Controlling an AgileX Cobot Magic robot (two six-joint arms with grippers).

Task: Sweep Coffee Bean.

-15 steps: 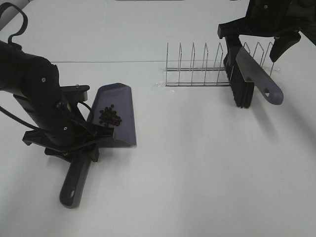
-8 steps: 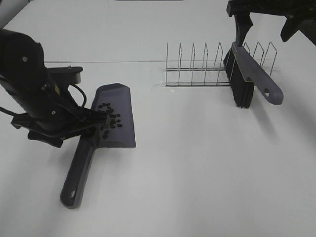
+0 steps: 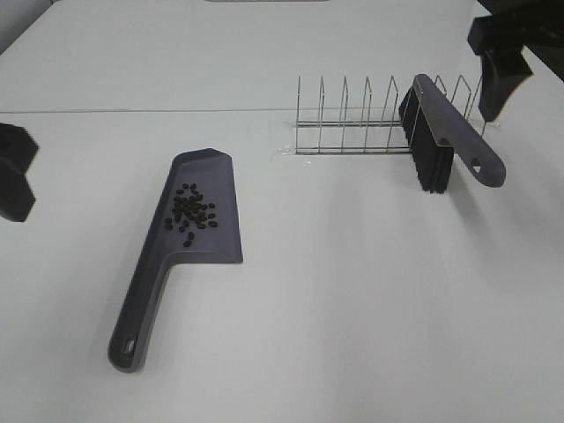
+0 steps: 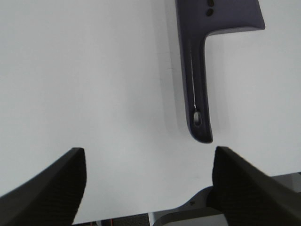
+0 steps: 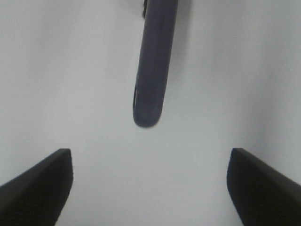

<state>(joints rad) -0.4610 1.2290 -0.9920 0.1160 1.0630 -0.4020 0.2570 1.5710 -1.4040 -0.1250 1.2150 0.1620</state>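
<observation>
Exterior high view: the white table carries three things, all resting with nothing gripping them. The wire rack stands toward the far side, and the brush leans against its right end, bristles down on the table and handle slanting off to the right. The dustpan lies flat on the left, blade toward the far edge, handle toward the near edge. The beans sit in a loose cluster on the blade, none visible on the bare table.

Judged from that, the sweep itself looks finished and this is the close of the task: both tools are set down and the arms stand clear of them. Any next move would call only for parking the arms without nudging the pan, since the beans lie loose on a shallow blade.

The left gripper is spread wide and empty, hanging above the bare table just short of the pan's handle end, touching nothing. The right gripper is likewise spread wide and empty, above the table near the brush's handle tip, well clear of it.
</observation>
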